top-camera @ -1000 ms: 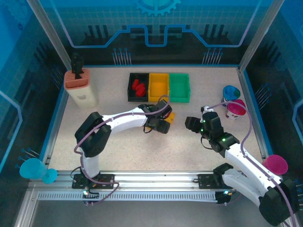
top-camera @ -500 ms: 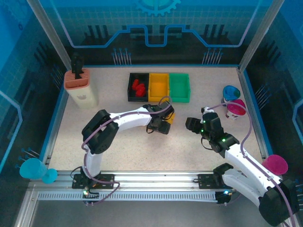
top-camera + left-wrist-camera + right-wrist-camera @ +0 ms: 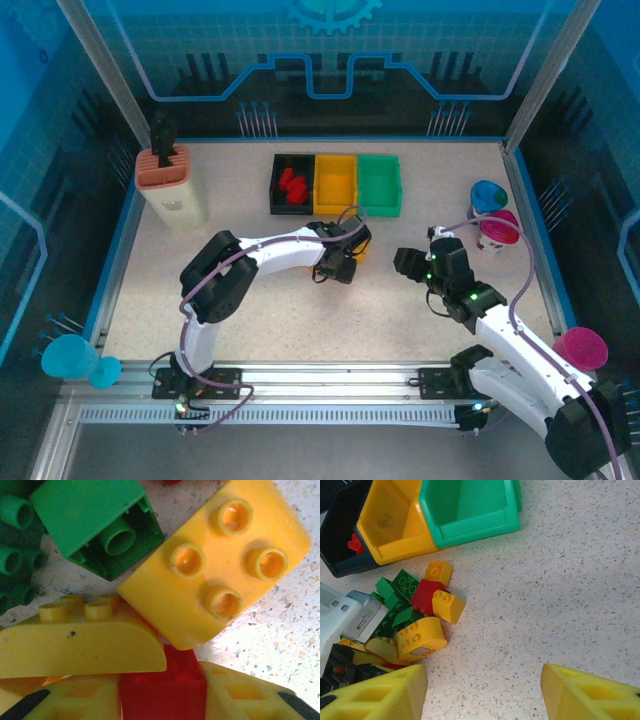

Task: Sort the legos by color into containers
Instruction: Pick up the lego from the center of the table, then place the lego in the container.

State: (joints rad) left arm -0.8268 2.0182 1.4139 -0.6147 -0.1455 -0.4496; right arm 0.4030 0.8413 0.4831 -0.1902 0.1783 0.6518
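We had the left gripper low over the legos, arm stretched across the table, fingers clenched on a red lego. A pale print on one yellow lego was too small to read. From above, the black bin, yellow bin and green bin stood at twelve o'clock of the pile, with bare tabletop at six. The right gripper hovered at three o'clock, spread wide.
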